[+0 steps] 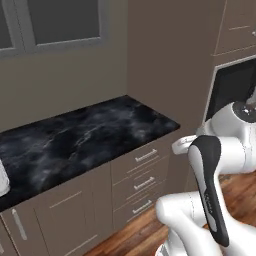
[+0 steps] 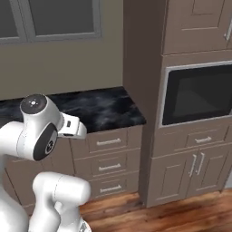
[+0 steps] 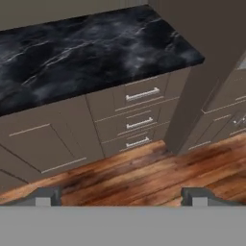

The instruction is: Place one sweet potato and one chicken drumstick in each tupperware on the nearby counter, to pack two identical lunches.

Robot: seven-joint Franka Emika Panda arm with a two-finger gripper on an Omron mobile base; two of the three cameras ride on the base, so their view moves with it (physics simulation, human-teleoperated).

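Wide-spread jaws (image 3: 123,196) hold nothing, hanging above the wooden floor (image 3: 144,168) before the counter (image 3: 86,53).

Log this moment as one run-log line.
gripper: open, holding nothing | aimed at: drawers below counter | oven: right of counter

Black marble surface (image 1: 85,135)
It is lying level over taupe drawers; a whitish object (image 1: 2,180), possibly a tupperware, is sitting at its left edge.

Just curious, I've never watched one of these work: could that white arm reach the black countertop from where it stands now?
Probably yes. The counter lies right ahead of the arm with nothing between them, and the gripper is open and holds nothing.
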